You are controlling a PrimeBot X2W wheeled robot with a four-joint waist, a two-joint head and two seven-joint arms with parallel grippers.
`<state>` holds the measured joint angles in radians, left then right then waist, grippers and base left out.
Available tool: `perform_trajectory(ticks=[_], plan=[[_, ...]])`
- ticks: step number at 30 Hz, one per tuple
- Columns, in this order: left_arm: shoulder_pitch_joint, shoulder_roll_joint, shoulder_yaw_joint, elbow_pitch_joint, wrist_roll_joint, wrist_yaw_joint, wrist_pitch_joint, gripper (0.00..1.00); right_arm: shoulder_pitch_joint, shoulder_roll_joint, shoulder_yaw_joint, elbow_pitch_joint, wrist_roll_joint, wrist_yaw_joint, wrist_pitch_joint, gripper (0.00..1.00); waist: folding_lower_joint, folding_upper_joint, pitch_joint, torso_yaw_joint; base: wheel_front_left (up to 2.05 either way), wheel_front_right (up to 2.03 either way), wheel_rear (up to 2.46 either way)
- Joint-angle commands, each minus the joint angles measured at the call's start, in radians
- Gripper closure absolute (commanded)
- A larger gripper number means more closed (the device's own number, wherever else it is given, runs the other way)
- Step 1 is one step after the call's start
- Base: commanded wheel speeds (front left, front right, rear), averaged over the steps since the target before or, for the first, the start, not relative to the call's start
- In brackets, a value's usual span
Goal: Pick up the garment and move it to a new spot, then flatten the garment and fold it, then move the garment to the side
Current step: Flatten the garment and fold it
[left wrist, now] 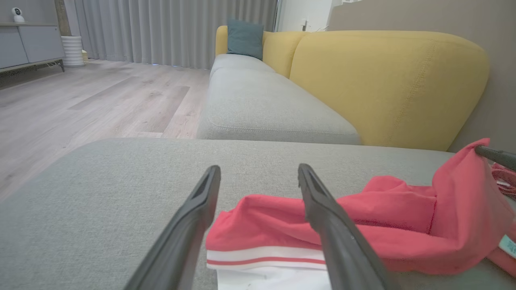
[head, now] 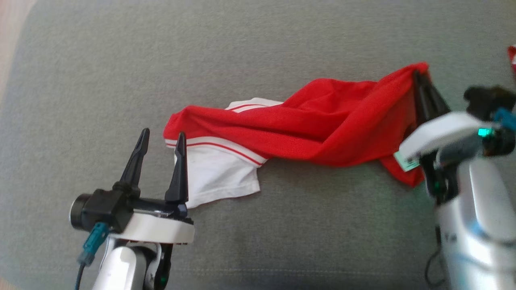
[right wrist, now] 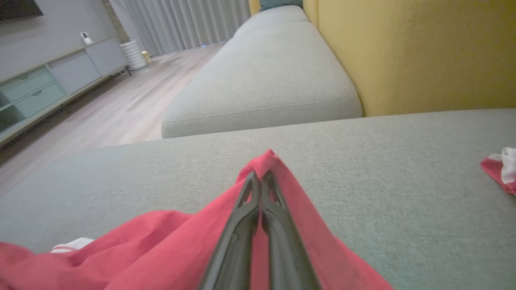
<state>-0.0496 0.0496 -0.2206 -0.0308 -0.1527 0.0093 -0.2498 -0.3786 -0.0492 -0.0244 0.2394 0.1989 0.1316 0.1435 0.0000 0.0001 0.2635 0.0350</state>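
- Right gripper (head: 419, 75) (right wrist: 260, 179): fingers (right wrist: 242, 241) clenched together, grasping a raised corner of the garment (head: 322, 117). The red cloth peaks over the tips and drapes down both sides of them.
- Left gripper (head: 163, 133) (left wrist: 259, 169): fingers (head: 135, 161) released and spread wide, holding nothing. In the head view the finger nearer the garment overlaps the white panel's edge, and the other stands over bare upholstery. Whether either touches the cloth cannot be told.
- Garment (left wrist: 403, 225) (right wrist: 161, 241): red fabric with a white panel (head: 219, 173) trimmed in red and white stripes. It lies stretched and twisted across the grey seat cushion (head: 100, 80), its striped end just beside the left gripper. The opposite end is lifted off the cushion by the right gripper.
- Label (head: 405, 161): small and pale, hanging at the garment's lower edge near the right wrist.
- Second cloth piece (right wrist: 500, 169): red and white, lying on the same cushion, well apart from the held corner.
- Yellow backrest (left wrist: 383, 80): upright behind the seat, running along a further grey seat section (left wrist: 258, 108).
- Teal pillow (left wrist: 244, 38): leaning against the backrest at the far end.
- Wood floor (left wrist: 80, 100): pale planks beside the sofa.
- Grey curtains (left wrist: 161, 28): hanging to the floor at the far wall.
- Grey cabinet (left wrist: 28, 44): low, against the wall, with a white ribbed container (left wrist: 73, 50) just beside it.
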Motion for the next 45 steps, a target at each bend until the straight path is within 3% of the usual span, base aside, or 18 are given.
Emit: perform_trajectory(ticks=[1, 6, 7, 9, 14, 20, 26, 37, 45], plan=[[-0.047, 0.001, 0.02, -0.036, -0.008, 0.006, -0.012, 0.0, -0.089, -0.001, -0.004, 0.054, -0.017, -0.001, -0.028, 1.0, 0.0, -0.0001, 0.019, 0.026, 0.0, 0.0, 0.0], [-0.058, 0.001, 0.007, -0.033, -0.014, 0.012, -0.012, 0.0, -0.249, -0.001, -0.075, 0.318, -0.081, -0.001, -0.095, 1.0, 0.0, -0.0001, 0.033, 0.055, 0.0, 0.0, 0.0], [-0.059, 0.001, 0.007, -0.032, -0.015, 0.013, -0.012, 0.0, -0.275, -0.001, -0.081, 0.365, -0.094, -0.001, -0.106, 0.76, 0.0, -0.0001, 0.033, 0.057, 0.0, 0.0, 0.0], [-0.061, 0.001, 0.006, -0.031, -0.016, 0.014, -0.012, 0.0, -0.322, -0.001, -0.087, 0.443, -0.107, -0.001, -0.134, 0.0, 0.0, -0.0001, 0.035, 0.06, 0.0, 0.0, 0.0], [-0.059, 0.001, 0.008, -0.029, -0.015, 0.02, -0.012, 0.0, -0.404, -0.001, -0.07, 0.558, -0.107, -0.001, -0.214, 0.0, 0.0, -0.0001, 0.032, 0.045, 0.0, 0.0, 0.0], [-0.052, 0.001, 0.012, -0.031, -0.011, 0.023, -0.012, 0.0, -0.403, -0.001, -0.027, 0.552, -0.063, -0.001, -0.283, 0.0, 0.0, -0.0001, 0.022, 0.001, 0.0, 0.0, 0.0], [-0.045, 0.001, 0.021, -0.037, -0.007, 0.023, -0.012, 0.0, -0.29, -0.001, -0.013, 0.43, -0.022, -0.001, -0.276, 0.0, 0.0, -0.0001, 0.019, -0.036, 0.0, 0.0, 0.0], [-0.051, 0.001, 0.033, -0.041, 0.005, 0.009, -0.012, 0.0, 0.11, -0.001, 0.002, 0.025, 0.105, -0.001, -0.124, 0.0, 0.0, -0.0001, 0.044, -0.076, 0.0, 0.0, 0.0], [-0.066, 0.001, 0.026, -0.032, 0.007, 0.001, -0.012, 0.0, 0.095, -0.001, 0.009, 0.021, 0.176, -0.001, -0.066, 0.0, 0.0, -0.0001, 0.055, -0.062, 0.0, 0.0, 0.0]])
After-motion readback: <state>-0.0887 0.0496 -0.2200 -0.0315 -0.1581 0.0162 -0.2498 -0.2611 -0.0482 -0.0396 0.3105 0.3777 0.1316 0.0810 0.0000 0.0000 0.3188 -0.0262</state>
